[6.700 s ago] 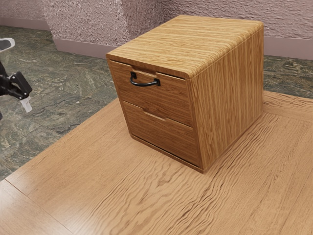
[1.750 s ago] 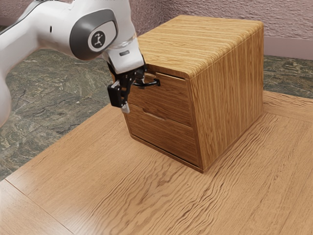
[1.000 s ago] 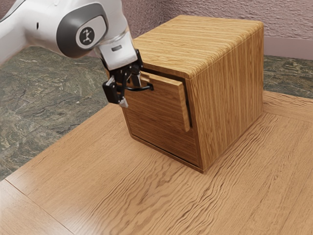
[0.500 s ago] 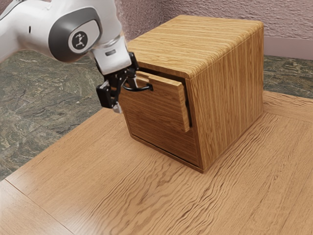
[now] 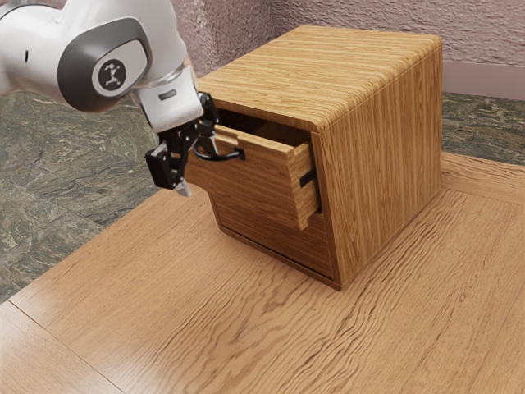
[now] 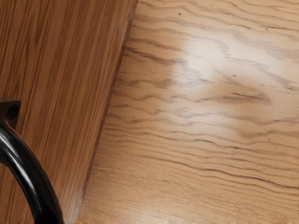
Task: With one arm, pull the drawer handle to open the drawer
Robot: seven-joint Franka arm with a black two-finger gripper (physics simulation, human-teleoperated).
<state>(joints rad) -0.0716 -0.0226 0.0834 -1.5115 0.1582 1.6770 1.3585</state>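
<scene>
The drawer (image 5: 258, 176) is drawn further out of the cabinet (image 5: 377, 123) now. Its side wall and a dark gap under the cabinet's top are exposed, where half a second ago only a slim edge was shown. The handle (image 5: 221, 153) is hooked by one finger of the hand (image 5: 199, 138), which is held open just in front of the cabinet. From the wrist, the handle's black curve is seen against the drawer front, with the bench (image 6: 210, 116) beneath. The task is judged well advanced, though more travel may be left. Several seconds back, the drawer was flush with the cabinet and the hand was held well away from it.
</scene>
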